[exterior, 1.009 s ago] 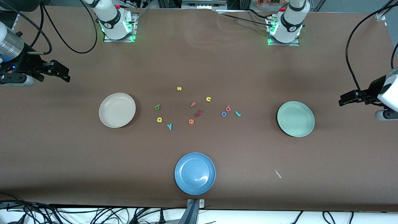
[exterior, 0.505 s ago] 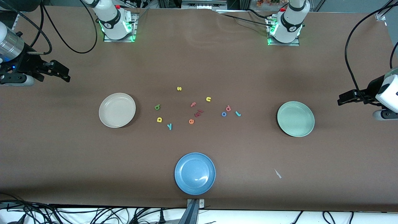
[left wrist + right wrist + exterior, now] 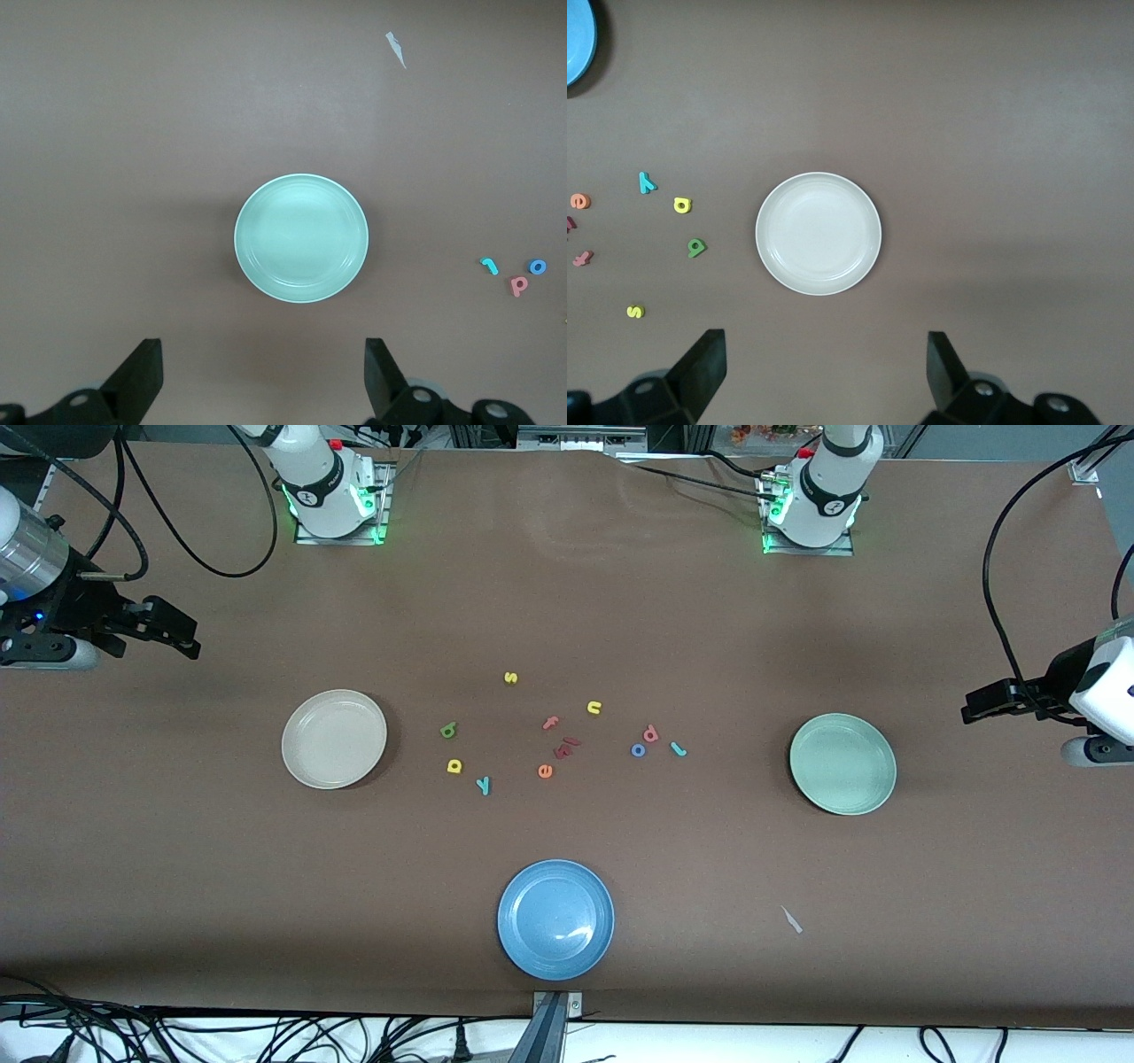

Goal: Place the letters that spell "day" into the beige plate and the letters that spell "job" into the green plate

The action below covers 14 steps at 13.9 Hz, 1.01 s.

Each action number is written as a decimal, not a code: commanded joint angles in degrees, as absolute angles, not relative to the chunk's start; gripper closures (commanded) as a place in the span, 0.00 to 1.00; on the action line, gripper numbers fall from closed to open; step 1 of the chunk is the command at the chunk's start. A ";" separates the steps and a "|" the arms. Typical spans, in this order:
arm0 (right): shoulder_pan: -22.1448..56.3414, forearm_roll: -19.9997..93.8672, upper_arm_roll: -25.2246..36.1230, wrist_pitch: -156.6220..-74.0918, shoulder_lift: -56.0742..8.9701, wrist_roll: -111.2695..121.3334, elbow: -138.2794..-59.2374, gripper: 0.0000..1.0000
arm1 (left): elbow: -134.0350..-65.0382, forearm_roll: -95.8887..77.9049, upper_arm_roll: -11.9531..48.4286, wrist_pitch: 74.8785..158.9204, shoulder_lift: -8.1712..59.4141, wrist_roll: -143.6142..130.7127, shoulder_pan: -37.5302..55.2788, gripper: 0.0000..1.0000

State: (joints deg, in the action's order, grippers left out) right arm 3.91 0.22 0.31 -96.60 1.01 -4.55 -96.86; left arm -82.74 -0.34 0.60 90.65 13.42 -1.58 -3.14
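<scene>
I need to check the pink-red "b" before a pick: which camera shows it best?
The front view: the pink-red "b" lies fully visible beside the blue "o" and teal "j". The left wrist view shows it small near the picture's edge. The right wrist view does not show it.

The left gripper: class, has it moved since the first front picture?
Yes, slightly: the left gripper has edged toward the green plate, which has stayed put.

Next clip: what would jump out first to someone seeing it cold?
Three empty plates ring a scatter of tiny colored letters at mid-table: the beige plate toward the right arm's end, the green plate toward the left arm's end, and the blue plate nearest the front camera.
</scene>
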 commanded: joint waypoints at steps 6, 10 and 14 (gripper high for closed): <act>3.87 0.97 0.26 -96.50 1.32 -5.10 -96.94 0.00 | -82.27 -0.79 3.42 89.21 13.27 -1.31 -2.29 0.00; 3.96 0.88 -1.58 -97.29 1.23 -5.27 -96.86 0.00 | -82.44 -0.79 9.74 90.35 15.81 -13.76 -0.80 0.00; 3.87 0.70 -1.50 -97.21 1.23 -6.06 -96.94 0.00 | -83.05 -0.88 11.25 95.25 20.46 -25.81 4.99 0.00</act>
